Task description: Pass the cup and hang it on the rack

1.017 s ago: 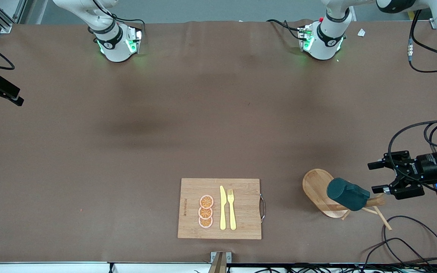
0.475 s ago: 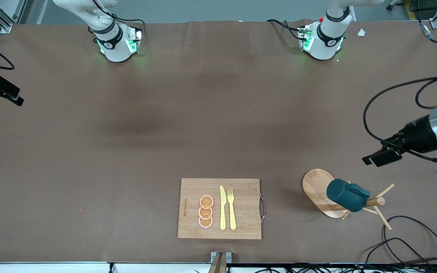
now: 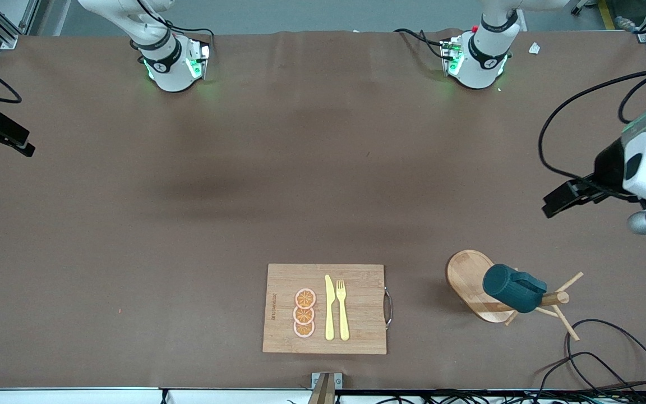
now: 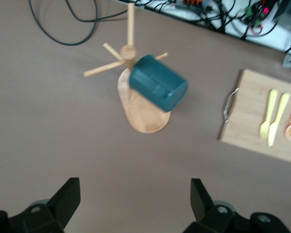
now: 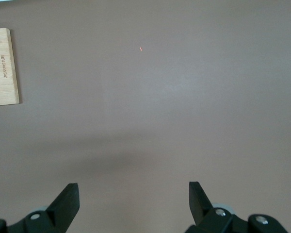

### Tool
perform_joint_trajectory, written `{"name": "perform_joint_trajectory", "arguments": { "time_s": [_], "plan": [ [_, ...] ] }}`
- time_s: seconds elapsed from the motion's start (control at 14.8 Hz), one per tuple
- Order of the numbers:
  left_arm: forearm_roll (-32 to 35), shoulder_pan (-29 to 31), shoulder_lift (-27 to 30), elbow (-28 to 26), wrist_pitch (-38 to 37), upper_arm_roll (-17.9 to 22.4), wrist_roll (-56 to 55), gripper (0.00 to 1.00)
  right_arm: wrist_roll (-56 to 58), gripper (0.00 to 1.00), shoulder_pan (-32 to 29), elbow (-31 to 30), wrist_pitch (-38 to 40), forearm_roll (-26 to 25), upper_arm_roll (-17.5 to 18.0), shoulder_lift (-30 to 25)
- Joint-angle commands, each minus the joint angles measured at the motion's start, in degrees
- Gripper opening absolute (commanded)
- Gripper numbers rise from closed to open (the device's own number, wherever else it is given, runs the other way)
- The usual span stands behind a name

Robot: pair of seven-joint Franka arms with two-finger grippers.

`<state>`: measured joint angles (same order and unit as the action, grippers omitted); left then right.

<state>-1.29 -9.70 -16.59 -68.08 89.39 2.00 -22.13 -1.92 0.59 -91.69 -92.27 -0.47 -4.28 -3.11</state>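
Front view shows the cup (image 3: 513,288) hanging on a peg of the rack (image 3: 471,280), which stands near the camera-side edge of the table toward the left arm's end, beside the cutting board (image 3: 326,308) with its knife and fork. The left gripper (image 4: 136,206) hangs in the air over bare table near that end edge, jaws spread wide and empty. The right gripper (image 5: 133,204) waits over bare table toward the right arm's end, jaws likewise wide with nothing between them. I judge the hanging done; the risk left is the tilted cup sliding off its peg if an arm or trailing cable nudges the rack.
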Motion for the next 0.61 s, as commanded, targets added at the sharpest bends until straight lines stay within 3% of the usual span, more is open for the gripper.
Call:
{"name": "perform_joint_trajectory", "arguments": {
  "time_s": [0.0, 0.2, 0.41, 0.54],
  "plan": [
    [0.0, 3.9, 7.4, -8.9, -0.4, -0.4, 6.0, 1.00, 0.2, 1.00, 0.4, -0.8, 0.4, -0.7, -0.2, -1.4],
    [-0.1, 8.0, 14.6, -17.7, -0.4, -2.6, 9.2, 1.00, 0.2, 1.00, 0.4, -0.8, 0.3, -0.7, -0.2, -1.3],
    [-0.3, 12.8, 18.6, -23.0, -0.3, -7.7, 9.6, 1.00, 0.2, 1.00, 0.4, -0.8, 0.3, -0.7, -0.2, -1.3],
    [-0.2, 13.0, 21.1, -26.4, -0.2, -8.8, 9.9, 1.00, 0.2, 1.00, 0.4, -0.8, 0.3, -0.7, -0.2, -1.3]
  ]
}}
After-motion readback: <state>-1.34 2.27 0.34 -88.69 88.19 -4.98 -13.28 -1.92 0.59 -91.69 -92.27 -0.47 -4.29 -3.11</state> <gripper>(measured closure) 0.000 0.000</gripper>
